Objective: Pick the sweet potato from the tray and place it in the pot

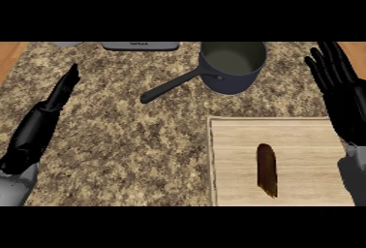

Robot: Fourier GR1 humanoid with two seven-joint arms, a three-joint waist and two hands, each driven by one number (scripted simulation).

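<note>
On the wooden tray (pixel 300 127), lower right of the head view, the sweet potato (pixel 266 169) lies lengthwise, untouched. Dark pot (pixel 233 65) stands upright beyond the tray on the speckled surface (pixel 129 121), its handle pointing toward lower left. Right hand (pixel 336 82) at the right edge, fingers straight and spread, holding nothing. Left hand (pixel 53 101) at the left, fingers straight together, also holding nothing.

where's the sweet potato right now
In the head view the sweet potato lies on the wooden tray at lower right, below the pot.
</note>
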